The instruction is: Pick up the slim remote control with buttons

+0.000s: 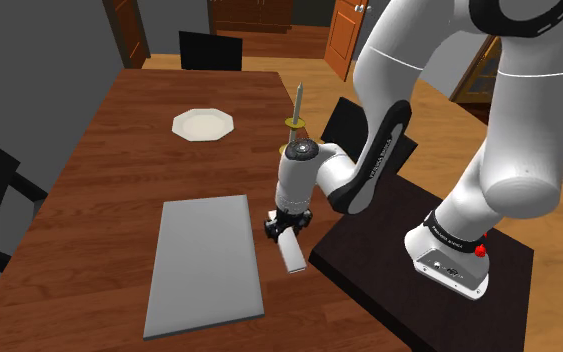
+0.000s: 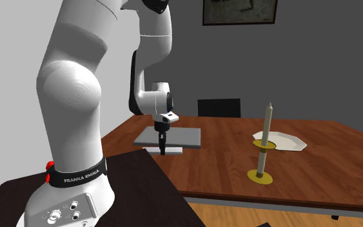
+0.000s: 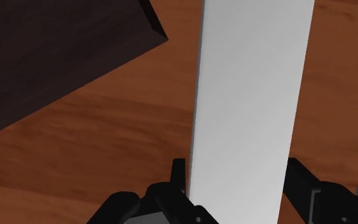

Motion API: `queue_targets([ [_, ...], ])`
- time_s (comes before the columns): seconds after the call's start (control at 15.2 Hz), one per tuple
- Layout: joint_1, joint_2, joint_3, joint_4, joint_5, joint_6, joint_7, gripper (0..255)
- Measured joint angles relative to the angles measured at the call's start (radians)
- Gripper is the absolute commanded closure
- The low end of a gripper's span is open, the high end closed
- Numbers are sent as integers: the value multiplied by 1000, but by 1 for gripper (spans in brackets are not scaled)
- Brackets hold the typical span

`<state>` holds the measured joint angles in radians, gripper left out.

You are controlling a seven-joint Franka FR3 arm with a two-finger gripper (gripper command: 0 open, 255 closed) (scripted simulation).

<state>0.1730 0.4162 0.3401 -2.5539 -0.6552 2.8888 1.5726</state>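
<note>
The gripper (image 3: 234,175) is pointing straight down at the table. Its two black fingers are open beside the two long sides of the remote (image 3: 247,95), a plain white bar with no buttons drawn on it. The remote is lying flat on the brown wooden table (image 3: 107,146), just beside the corner of the dark stand (image 3: 44,57). I think the fingers are around it near its middle, with some of it sticking out on both sides. Squeezing firmly and lifting slowly, straight up, is looking like the best way. A flat grey mat (image 1: 204,265) is lying right next to the remote. Farther along the table a tall candle (image 1: 298,100) is standing in a yellow holder, and a white plate (image 1: 203,124) is sitting near it. A black chair (image 1: 210,50) is waiting at the far end, with an orange-brown door (image 1: 344,35) hanging open beyond it.
</note>
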Motion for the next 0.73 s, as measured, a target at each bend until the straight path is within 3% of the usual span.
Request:
queue_targets([
  [0.73,-169,-178,217,-63,241,-107,-187,255],
])
